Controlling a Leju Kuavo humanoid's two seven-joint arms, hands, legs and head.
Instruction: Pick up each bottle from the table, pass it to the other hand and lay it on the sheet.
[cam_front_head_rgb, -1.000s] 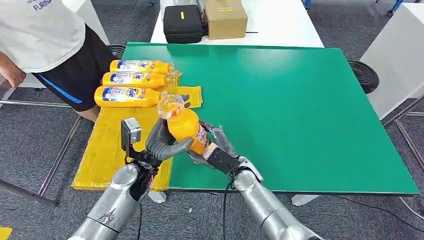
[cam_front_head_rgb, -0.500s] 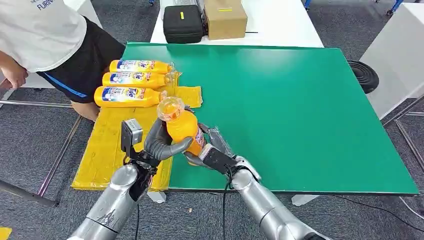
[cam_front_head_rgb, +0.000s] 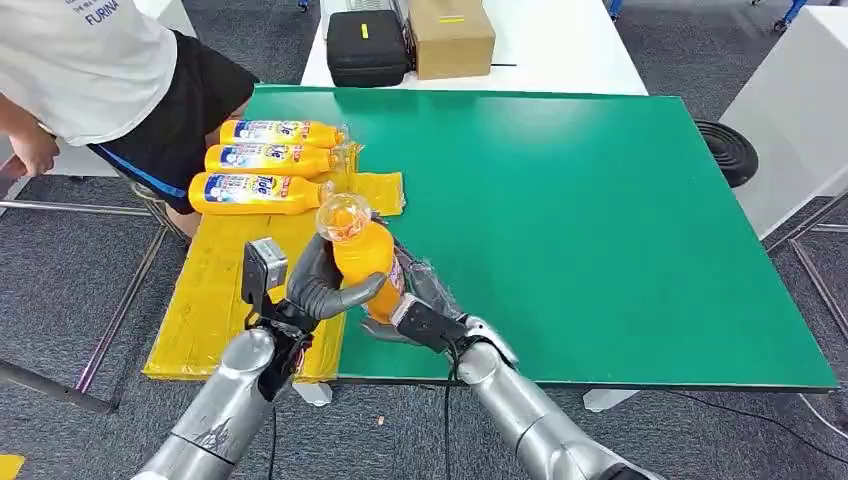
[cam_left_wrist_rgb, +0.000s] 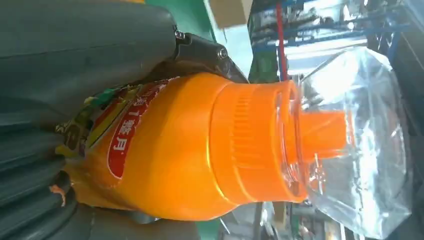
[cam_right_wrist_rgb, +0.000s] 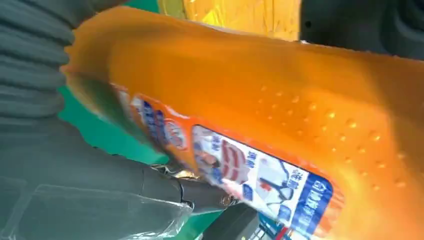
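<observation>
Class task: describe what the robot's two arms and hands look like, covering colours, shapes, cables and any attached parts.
Both arms are silver metal tubes with rounded joints. The left hand has thick, ribbed dark grey fingers, and a small grey box-shaped camera unit sits at its wrist. The right hand is dark grey too, with a clear plastic film over its back. Thin black cables hang below both wrists.

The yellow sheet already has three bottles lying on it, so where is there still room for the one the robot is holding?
The far end of the yellow sheet is crowded: three bottles lie there side by side. The free patch runs from the nearest lying bottle down to the sheet's near edge, left of the left hand, which grips the held bottle with the right hand.
</observation>
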